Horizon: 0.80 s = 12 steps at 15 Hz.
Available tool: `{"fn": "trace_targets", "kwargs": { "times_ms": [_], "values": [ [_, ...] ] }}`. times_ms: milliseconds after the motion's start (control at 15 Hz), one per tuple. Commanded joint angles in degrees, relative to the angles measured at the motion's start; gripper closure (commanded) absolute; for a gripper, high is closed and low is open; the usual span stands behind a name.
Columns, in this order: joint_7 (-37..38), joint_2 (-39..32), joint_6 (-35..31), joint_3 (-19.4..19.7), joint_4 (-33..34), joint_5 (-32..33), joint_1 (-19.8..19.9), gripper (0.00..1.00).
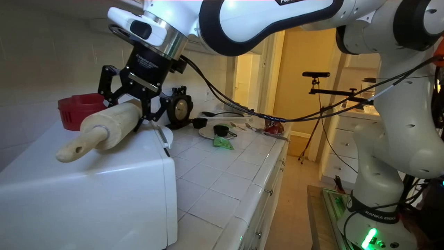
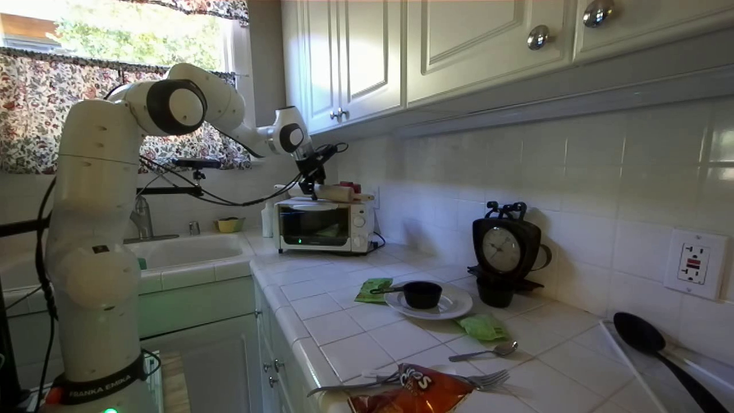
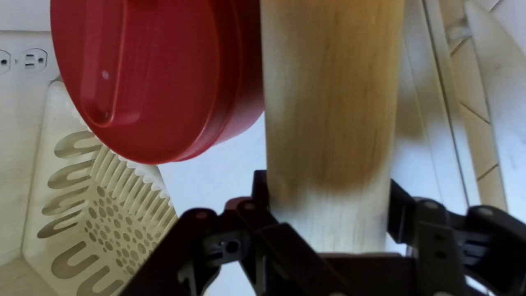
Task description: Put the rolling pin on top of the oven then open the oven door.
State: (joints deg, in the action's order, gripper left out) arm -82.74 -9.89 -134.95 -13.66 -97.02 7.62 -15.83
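Jaws of the gripper (image 3: 328, 201) stand parted by the thickness of the rolling pin (image 1: 112, 121), one pad (image 3: 259, 187) to each flank, and appear to have firm hold of it; they take the thick barrel (image 3: 328, 102) rather than a slim end (image 1: 83, 144), presumably for balance and to keep a round thing from rolling. It lies over the flat top of the oven (image 1: 86, 208), set along the width, which suits something nearly as long as the appliance; whether its underside touches or hangs just above, I cannot tell. Just beside it, on the side toward the wall (image 2: 459, 178), sits a red container (image 3: 156, 82), a possible backstop once the jaws let go. Below, in an exterior view, the oven door (image 2: 309, 226) is closed, as I would expect while the only gripper is busy; its handle (image 1: 168, 136) runs along the upper edge, suggesting that it drops downward. Farther along the counter (image 2: 355, 341), a plate (image 2: 457, 303) bearing a small black cup (image 2: 422, 295) and a dial-faced black piece (image 2: 502, 248) stand well apart from the door, so should not hinder it.
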Motion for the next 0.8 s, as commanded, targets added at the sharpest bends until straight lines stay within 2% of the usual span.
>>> {"fn": "trace_targets", "kwargs": {
  "times_ms": [0,400,467,667,733],
  "values": [
    [2.1,-0.8,2.1,-0.4,3.0,2.1,0.3,0.62],
    [3.1,-0.7,3.0,-0.4,3.0,2.5,0.3,0.59],
    [3.2,-0.7,3.1,-0.4,3.0,2.6,0.3,0.36],
    [3.4,-0.6,3.2,-0.4,3.2,2.7,0.2,0.22],
    [3.4,-0.6,3.2,-0.4,3.6,2.7,0.2,0.22]
  ]
}}
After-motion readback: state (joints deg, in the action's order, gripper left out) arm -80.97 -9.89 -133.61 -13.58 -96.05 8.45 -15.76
